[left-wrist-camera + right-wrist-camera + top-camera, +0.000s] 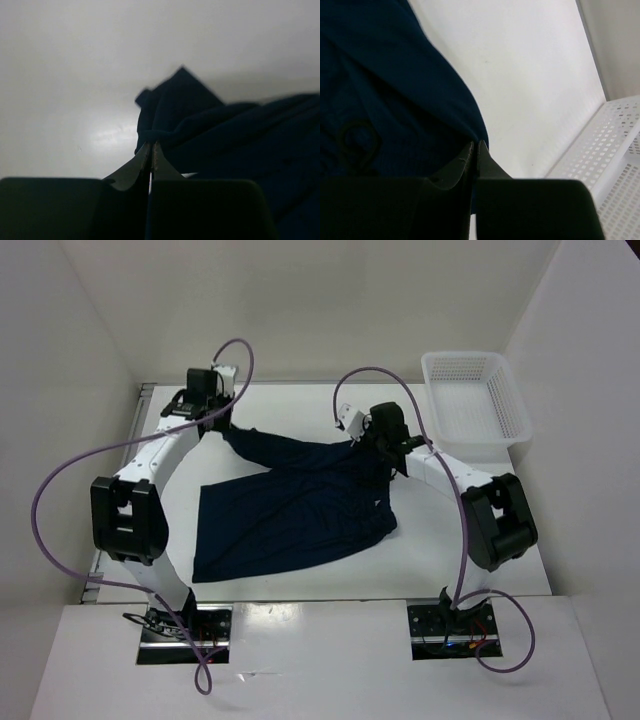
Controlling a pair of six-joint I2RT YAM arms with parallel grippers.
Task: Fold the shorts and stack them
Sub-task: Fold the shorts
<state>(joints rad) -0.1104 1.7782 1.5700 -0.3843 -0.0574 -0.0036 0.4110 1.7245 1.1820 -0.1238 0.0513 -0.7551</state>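
Note:
The dark navy shorts (300, 510) lie spread across the middle of the white table, with their far edge pulled up between the two arms. My left gripper (222, 428) is at the far-left corner of the cloth. In the left wrist view it (151, 145) is shut, its tips pinching a fold of the shorts (240, 140). My right gripper (372, 440) is at the far-right corner. In the right wrist view it (476, 145) is shut on the waistband end of the shorts (385, 90), beside a loop of the thin drawstring (357, 142).
A white mesh basket (475, 395) stands at the table's far right corner, and its wall (610, 150) shows close to the right gripper. White walls close in the table on the left, back and right. Purple cables arc over both arms.

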